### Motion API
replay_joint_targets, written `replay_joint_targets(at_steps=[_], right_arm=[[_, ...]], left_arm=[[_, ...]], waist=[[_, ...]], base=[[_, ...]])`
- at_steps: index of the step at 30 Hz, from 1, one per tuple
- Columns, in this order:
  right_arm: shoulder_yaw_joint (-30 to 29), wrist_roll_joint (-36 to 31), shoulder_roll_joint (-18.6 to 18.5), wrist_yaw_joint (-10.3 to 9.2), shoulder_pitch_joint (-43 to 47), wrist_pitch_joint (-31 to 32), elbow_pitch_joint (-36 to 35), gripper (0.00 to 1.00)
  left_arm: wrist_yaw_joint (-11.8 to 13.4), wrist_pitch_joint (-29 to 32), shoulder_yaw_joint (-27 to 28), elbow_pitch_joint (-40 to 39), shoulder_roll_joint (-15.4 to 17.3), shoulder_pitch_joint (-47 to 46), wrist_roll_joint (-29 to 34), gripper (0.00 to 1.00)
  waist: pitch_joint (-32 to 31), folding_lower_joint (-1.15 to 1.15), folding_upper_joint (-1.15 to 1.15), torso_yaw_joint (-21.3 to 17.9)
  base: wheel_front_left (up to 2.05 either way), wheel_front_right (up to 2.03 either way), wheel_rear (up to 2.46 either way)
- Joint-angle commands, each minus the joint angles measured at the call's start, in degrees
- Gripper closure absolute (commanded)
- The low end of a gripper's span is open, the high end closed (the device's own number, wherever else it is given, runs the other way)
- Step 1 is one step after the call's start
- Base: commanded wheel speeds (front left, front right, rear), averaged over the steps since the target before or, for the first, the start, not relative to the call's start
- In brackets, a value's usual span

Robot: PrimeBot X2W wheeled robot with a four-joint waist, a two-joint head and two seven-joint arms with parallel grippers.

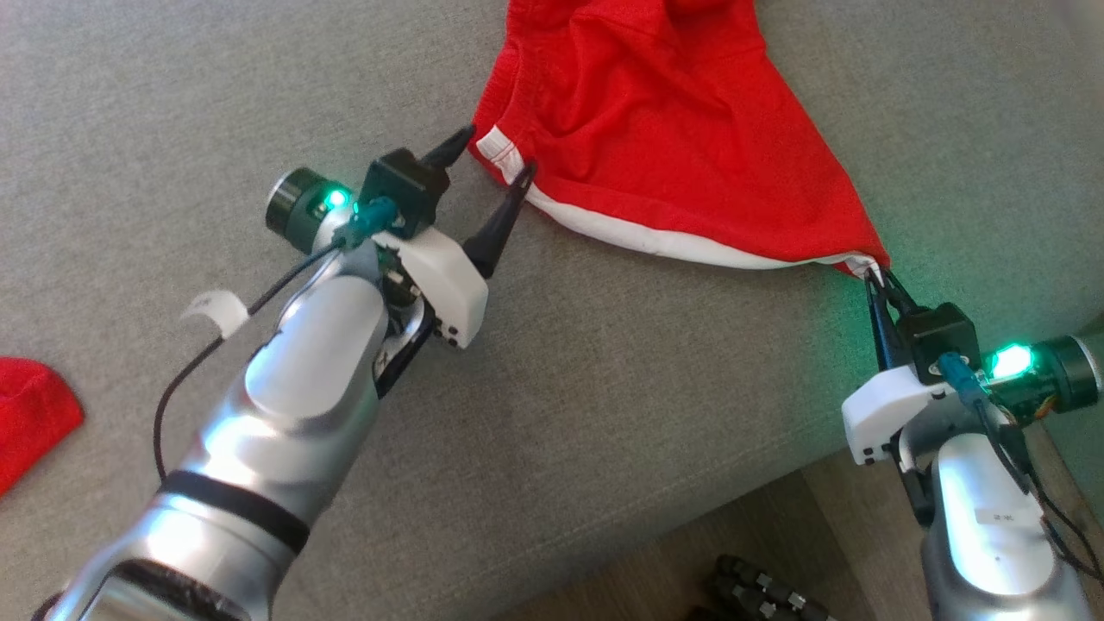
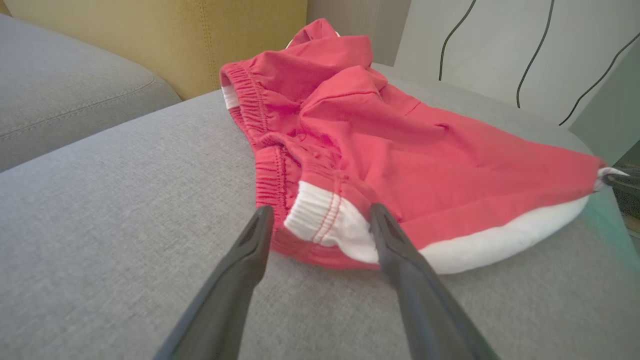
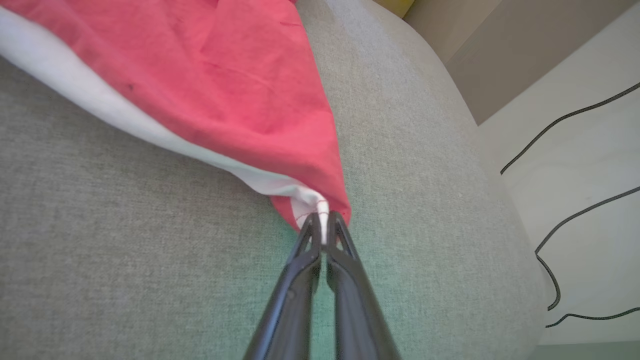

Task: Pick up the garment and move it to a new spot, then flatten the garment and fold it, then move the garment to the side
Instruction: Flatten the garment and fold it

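A red garment [image 1: 673, 129] with a white edge is seen lying on the grey sofa cushion [image 1: 604, 388], at the far side of it in the head view. One corner of the garment is pinched tight by the right gripper [image 3: 322, 220]. Its two dark fingers are pressed together on the white hem (the cloth is pulled into a point there). The left gripper [image 1: 498, 151] is held wide apart at the other near corner. Its fingers are placed one on each side of a white ribbed patch, and nothing is squeezed by them. A stretchy red band is seen bunched up behind that patch. Another bit of red cloth [image 1: 34, 414] is seen well apart, at the left edge of the cushion.
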Motion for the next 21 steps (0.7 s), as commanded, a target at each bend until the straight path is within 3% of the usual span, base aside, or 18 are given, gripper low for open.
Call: replay_joint_targets(at_steps=[1, 8, 9, 10, 11, 21], right_arm=[[1.29, 0.56, -0.33, 0.37, -1.5, -0.55, -1.4, 1.0], [1.91, 1.21, -0.32, 0.37, -2.19, -0.75, -1.05, 1.0], [1.96, 1.24, -0.32, 0.37, -2.23, -0.75, -0.99, 1.0], [1.96, 1.25, -0.32, 0.37, -2.25, -0.75, -0.95, 1.0], [1.9, 1.25, -0.32, 0.37, -2.27, -0.75, -0.91, 1.0], [0.55, -1.14, -0.32, 0.37, -4.0, -3.81, -2.47, 1.0]], left_arm=[[0.03, -0.31, 0.86, -1.08, 0.98, -3.31, -0.67, 0.0], [0.03, -0.31, -2.69, 3.04, 0.98, -6.33, -3.34, 0.0], [0.03, -0.31, -3.29, 3.71, 0.93, -6.59, -3.88, 0.17], [0.03, -0.31, -3.83, 4.17, 0.89, -6.88, -4.37, 0.73], [0.03, -0.31, -4.32, 4.45, 0.86, -7.15, -4.84, 1.0], [0.03, -0.31, -4.64, 0.15, 1.53, -6.25, -9.23, 1.0]], waist=[[0.07, 0.0, 0.0, -0.01], [0.45, 0.0, 0.0, -0.13], [0.43, 0.0, 0.0, -0.12], [0.41, 0.0, 0.0, -0.08], [0.39, 0.0, 0.0, 0.01], [-2.15, 0.0, 0.0, 4.82]], base=[[0.0, 0.0, 0.0], [0.0, 0.0, 0.0], [0.0, 0.0, 0.0], [0.0, 0.0, 0.0], [0.0, 0.0, 0.0], [0.0, 0.0, 0.0]])
